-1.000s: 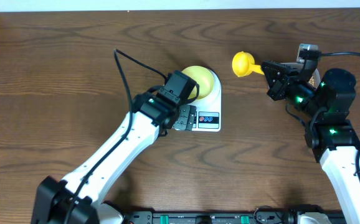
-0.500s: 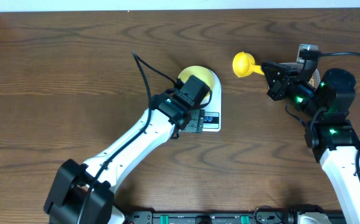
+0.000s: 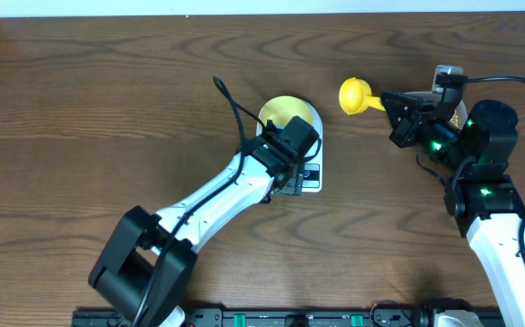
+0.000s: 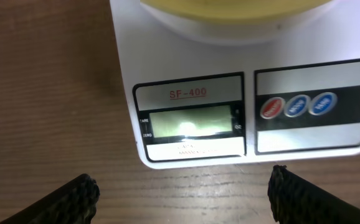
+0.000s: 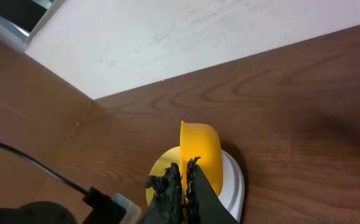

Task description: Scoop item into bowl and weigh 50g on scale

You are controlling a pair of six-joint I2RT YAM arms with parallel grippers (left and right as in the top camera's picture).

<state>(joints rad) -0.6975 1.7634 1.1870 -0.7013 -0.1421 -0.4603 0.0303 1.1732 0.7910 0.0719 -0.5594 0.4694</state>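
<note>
Left gripper (image 4: 181,196) hovers at the scale's (image 4: 195,93) front edge, jaws wide apart.

Small pale yellow-green bowl (image 3: 283,110), upright, centred atop flat white scale (image 4: 192,62)

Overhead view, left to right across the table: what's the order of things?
bowl → yellow scoop → right hand, shut on the scoop's handle. Left out: scale and left hand, which overlap the bowl's span.
</note>
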